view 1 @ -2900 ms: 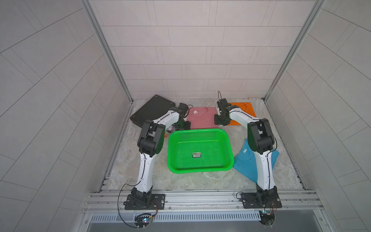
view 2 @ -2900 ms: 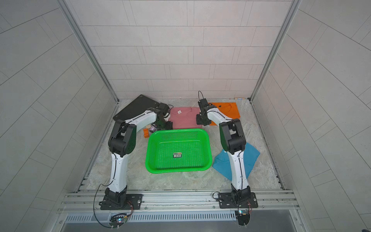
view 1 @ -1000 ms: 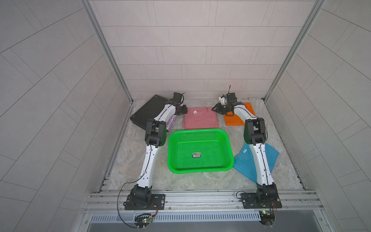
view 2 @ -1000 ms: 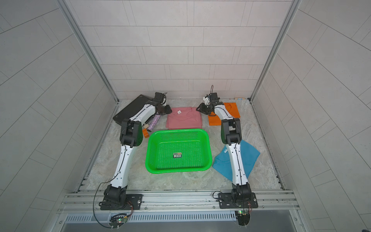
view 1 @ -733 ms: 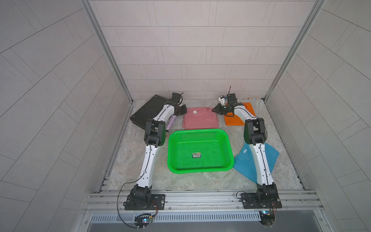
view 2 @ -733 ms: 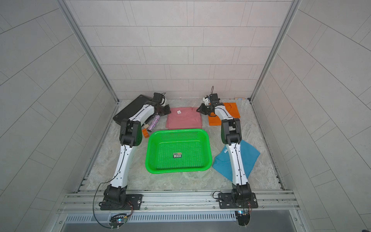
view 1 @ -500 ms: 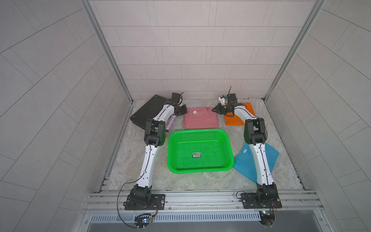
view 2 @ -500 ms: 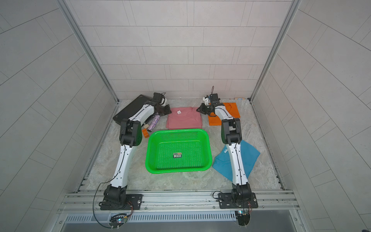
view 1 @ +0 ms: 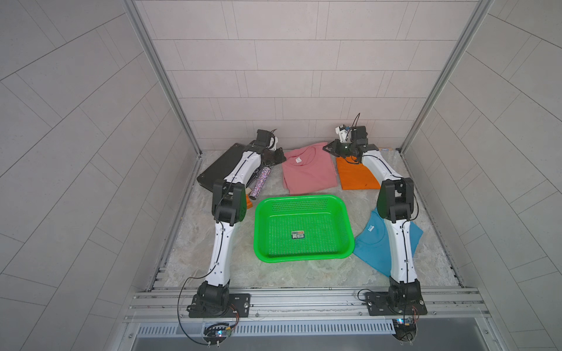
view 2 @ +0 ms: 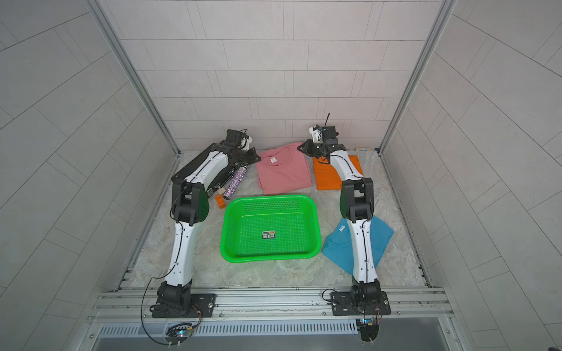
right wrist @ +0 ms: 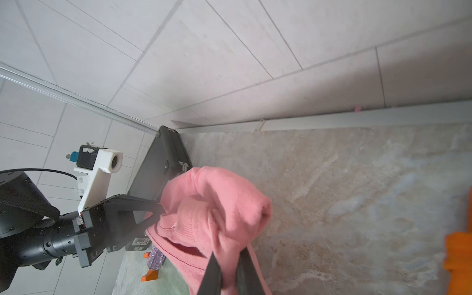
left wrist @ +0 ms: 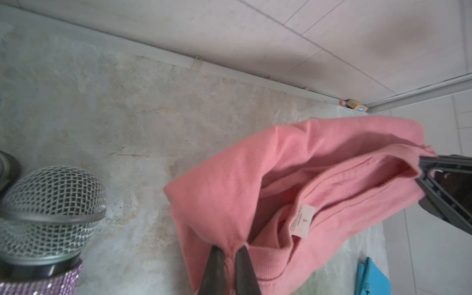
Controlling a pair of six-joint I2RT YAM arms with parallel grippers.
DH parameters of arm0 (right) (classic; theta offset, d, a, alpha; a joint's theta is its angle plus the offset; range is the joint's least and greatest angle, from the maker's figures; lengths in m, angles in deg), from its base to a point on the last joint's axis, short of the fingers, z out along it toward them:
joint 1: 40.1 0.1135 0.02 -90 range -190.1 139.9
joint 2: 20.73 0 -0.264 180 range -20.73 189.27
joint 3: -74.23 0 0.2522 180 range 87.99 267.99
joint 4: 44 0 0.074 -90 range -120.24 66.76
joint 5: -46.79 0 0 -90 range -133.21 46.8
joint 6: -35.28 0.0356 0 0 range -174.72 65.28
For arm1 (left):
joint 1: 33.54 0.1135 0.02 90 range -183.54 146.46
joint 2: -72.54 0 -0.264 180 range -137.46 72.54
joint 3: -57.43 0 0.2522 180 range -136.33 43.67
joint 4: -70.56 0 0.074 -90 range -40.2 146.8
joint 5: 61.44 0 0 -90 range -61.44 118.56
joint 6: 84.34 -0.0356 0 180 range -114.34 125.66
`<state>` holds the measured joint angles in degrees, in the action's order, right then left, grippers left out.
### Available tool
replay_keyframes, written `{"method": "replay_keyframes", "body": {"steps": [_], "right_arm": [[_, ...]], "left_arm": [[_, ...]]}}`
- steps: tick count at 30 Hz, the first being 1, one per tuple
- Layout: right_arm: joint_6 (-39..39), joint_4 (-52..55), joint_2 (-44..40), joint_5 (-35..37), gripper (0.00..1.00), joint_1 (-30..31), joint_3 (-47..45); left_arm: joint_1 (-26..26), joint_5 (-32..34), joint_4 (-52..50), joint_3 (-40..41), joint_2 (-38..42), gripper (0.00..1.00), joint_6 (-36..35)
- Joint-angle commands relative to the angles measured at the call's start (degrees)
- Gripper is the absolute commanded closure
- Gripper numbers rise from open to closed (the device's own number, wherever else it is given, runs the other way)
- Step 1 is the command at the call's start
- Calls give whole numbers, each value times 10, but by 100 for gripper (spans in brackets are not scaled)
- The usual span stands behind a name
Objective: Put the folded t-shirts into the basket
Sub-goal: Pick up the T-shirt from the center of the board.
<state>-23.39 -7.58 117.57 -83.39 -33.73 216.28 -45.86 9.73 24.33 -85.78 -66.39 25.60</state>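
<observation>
Jaws on both arms are pinched nearly shut on the pink shirt (view 1: 308, 171). The left gripper (left wrist: 229, 251) bites a fold of cloth at one collar-end corner, and the right gripper (right wrist: 228, 252) bites the other. The shirt lies on the table (view 1: 273, 273) on the far side of the basket (view 1: 299, 198), with its near hem just beside the basket's far rim.

Both held corners are on the shirt's far edge, so the basket lies across the shirt's whole length from the jaws, toward the robot's base. The shirt's long axis appears to run far to near, roughly in line with the way it has to travel. A lift and a pull toward the base should carry it over the rim, and the trailing hem is the part most likely to catch. Neither arm is nearer, as they flank the shirt evenly.

The orange shirt (view 1: 354, 176) lies right of the pink one. The teal shirt (view 1: 372, 249) lies right of the basket, partly under the right arm (view 1: 398, 243). The basket holds only a sticker (view 1: 298, 234).

In both top views the grippers are small dark shapes at the corners, and the grip cannot be read. The wrist views settle it: cloth is bunched between the fingertips, and the collar edge appears lifted and slung between the two grippers. The left wrist view also shows a microphone (left wrist: 51, 199) close beside the left gripper.
</observation>
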Motion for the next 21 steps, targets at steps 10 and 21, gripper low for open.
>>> {"method": "replay_keyframes", "body": {"steps": [10, 21], "right_arm": [[-20, 26, -136, 5, 98, 14, -23], [-25, 13, -276, 13, 98, 30, -147]], "left_arm": [[-2, -35, -24, 45, 134, 100, -19], [14, -43, -26, 136, 238, 100, -35]]}}
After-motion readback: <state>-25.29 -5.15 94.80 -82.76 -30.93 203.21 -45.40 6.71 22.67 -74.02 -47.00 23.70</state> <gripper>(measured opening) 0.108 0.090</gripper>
